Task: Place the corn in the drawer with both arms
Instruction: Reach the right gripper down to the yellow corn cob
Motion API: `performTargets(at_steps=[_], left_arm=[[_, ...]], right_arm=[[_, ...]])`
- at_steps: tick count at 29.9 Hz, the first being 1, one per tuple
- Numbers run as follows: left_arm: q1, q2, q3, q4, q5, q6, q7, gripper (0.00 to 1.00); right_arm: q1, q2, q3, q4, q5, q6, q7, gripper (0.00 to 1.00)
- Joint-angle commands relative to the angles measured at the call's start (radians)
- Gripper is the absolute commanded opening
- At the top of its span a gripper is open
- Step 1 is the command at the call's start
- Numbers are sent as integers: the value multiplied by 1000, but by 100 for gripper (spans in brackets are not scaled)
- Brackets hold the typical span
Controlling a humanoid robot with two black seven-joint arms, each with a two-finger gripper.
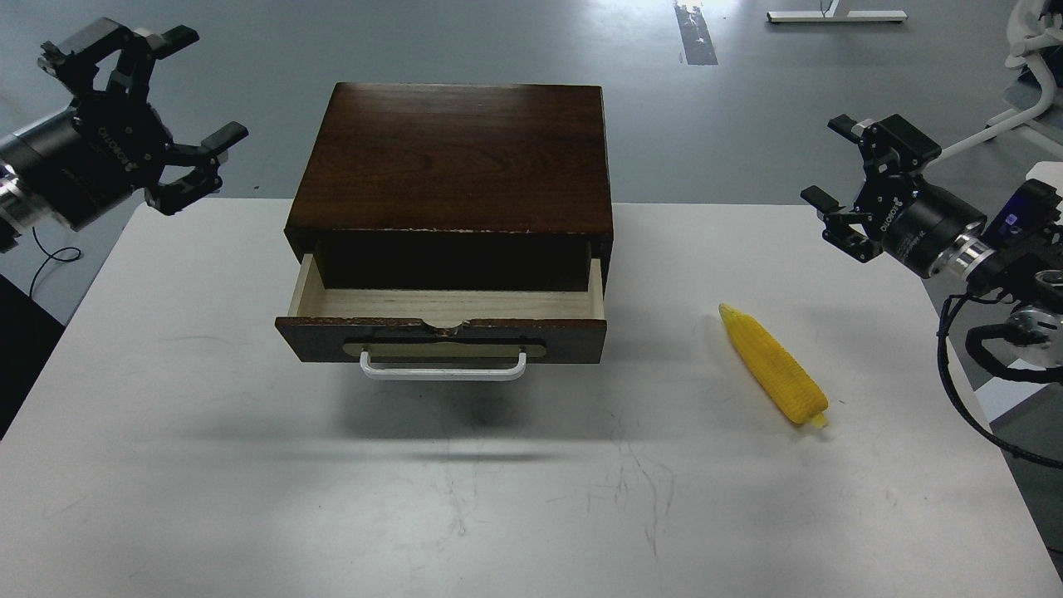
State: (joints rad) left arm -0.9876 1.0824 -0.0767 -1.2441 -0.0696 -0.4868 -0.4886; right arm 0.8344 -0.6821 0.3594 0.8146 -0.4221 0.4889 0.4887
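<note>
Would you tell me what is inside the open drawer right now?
The drawer shows only bare pale wood; its rear part is hidden under the box. The corn lies outside.

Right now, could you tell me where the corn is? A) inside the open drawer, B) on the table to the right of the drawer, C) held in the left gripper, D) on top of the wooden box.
B: the corn lies on the white table, right of the open drawer, untouched by either gripper.

White table [208, 465] with dark wooden box [457, 158] and, well apart, corn [774, 365].
</note>
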Motion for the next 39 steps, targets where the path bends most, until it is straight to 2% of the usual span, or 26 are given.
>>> performTargets(at_steps=[1, 9, 13, 17, 22, 36, 39], left_arm=[[61, -36, -31, 48, -29, -2, 0, 99], [222, -133, -256, 124, -30, -2, 0, 99], [259, -141, -296, 140, -30, -2, 0, 99], [277, -141, -319, 140, -30, -2, 0, 99], [280, -141, -331, 138, -30, -2, 0, 99], [282, -139, -347, 138, -30, -2, 0, 99], [282, -139, -348, 138, -30, -2, 0, 99]], right_arm=[[52, -57, -39, 57, -173, 0, 0, 100], [228, -148, -201, 156, -607, 0, 0, 100], [313, -145, -318, 158, -756, 0, 0, 100], [400, -94, -460, 155, -946, 0, 0, 100], [425, -12, -598, 109, -1099, 0, 0, 100], [402, 111, -751, 47, -1126, -13, 0, 100], [402, 121, -772, 40, -1126, -15, 0, 97]])
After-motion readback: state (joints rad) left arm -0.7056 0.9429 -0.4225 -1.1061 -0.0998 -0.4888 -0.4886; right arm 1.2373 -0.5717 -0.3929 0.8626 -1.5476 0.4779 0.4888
